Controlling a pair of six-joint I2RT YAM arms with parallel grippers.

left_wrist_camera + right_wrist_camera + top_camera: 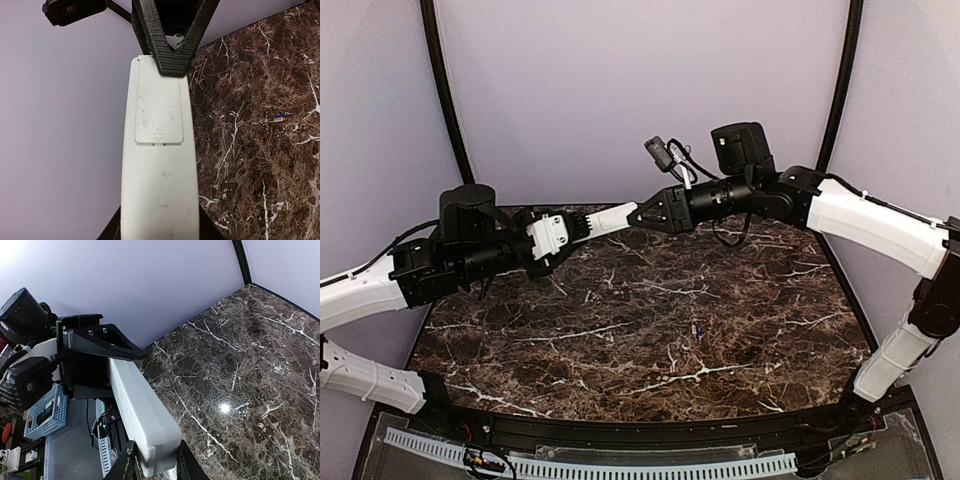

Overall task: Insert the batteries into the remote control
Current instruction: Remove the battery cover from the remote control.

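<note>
- While both arms meet in the upper middle of the overhead view, the slim white rectangular plastic remote control [610, 220] hangs in the air between them, above the far edge of the dark marbled stone counter [620, 340].
- Left tool [578, 229] is clamped on the remote's left end and the right tool [642, 214] is pinched on the opposite tip, so it is held at both ends.
- Centre of the left wrist view: the remote's back faces the camera, and the thin rectangular battery cover [159, 112] sits shut, with a small ridged thumb mark near its lower edge.
- Handling call: this looks light, rigid and smooth-shelled, so likely slippery. The narrow side edges look like the place to hold it, leaving the cover free.
- The cover probably slides off, and it looks thin enough to flex or snap if forced.
- Right of that view, two tiny cylindrical batteries, one bluish, one orange and dark, lie side by side on the counter, well apart from the remote. They look round and prone to roll, so I'd pinch each across the middle.
</note>
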